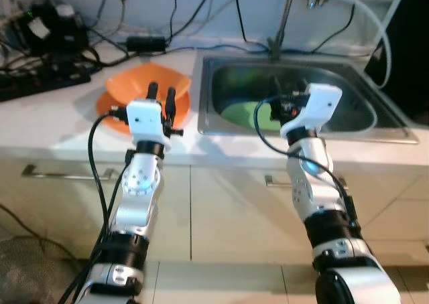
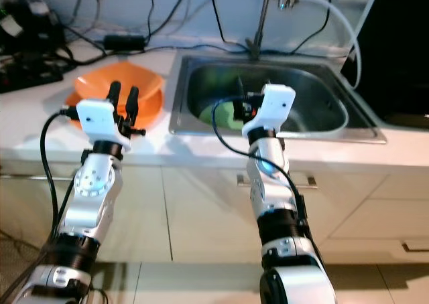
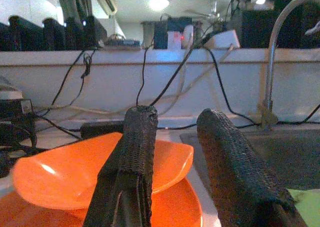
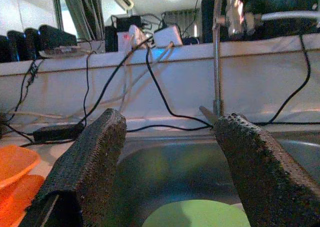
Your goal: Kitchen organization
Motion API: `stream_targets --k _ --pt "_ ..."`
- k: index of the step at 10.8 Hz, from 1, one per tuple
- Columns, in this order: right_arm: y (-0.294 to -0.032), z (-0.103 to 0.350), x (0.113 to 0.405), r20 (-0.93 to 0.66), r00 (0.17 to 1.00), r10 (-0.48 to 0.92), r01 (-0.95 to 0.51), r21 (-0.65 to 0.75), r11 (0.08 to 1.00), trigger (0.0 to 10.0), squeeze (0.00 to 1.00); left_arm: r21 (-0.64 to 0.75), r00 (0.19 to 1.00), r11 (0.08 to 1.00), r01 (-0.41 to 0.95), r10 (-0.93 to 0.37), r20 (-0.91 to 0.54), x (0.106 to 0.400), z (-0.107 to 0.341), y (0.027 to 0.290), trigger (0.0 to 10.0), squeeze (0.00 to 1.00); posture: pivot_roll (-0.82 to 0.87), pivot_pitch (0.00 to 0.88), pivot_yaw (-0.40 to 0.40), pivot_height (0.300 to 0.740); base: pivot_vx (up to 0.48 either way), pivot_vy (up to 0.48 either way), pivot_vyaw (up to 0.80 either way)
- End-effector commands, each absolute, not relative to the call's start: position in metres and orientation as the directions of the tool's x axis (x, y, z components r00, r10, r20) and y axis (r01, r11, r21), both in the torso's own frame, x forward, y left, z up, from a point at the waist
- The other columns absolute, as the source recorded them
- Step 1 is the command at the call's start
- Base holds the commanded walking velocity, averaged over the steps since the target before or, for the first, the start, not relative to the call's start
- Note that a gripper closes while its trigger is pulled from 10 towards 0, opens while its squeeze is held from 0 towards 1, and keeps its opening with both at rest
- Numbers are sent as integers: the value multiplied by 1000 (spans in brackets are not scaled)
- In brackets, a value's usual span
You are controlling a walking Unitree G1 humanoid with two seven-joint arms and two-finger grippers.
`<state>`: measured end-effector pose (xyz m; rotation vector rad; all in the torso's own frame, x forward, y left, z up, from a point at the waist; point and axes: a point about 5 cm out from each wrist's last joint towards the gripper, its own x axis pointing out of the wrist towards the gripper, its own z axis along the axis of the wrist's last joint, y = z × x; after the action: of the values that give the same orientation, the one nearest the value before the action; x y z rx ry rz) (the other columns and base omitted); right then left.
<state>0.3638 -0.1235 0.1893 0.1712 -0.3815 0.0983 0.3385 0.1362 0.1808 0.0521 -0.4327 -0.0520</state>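
Note:
An orange bowl rests on an orange plate on the white counter, left of the sink. My left gripper hovers open just above the front of this stack, nothing between its fingers. A green plate lies flat in the steel sink. Over the sink's front edge my right gripper stands open above the green plate, fingers spread wide and empty.
A tall faucet with a hose rises behind the sink. Black cables and a power brick lie along the counter's back; dark equipment sits at far left. Cabinet fronts with handles run below the counter.

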Motion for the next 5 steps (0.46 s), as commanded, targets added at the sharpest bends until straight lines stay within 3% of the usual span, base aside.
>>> stream_targets --k 1,2,5 --pt "-123 190 365 378 923 66 -127 138 982 10000 0 65 907 997 42 -65 416 339 180 135 10000 0 205 0 -37 740 412 0 569" --pt "-123 190 365 382 922 66 -127 138 982 10000 0 64 907 997 43 -66 415 338 179 135 10000 0 205 0 -37 740 409 0 638" --pt "-124 189 364 377 924 59 -121 143 982 10000 0 64 906 997 49 -71 418 337 179 134 10000 0 203 0 -35 740 332 0 0"
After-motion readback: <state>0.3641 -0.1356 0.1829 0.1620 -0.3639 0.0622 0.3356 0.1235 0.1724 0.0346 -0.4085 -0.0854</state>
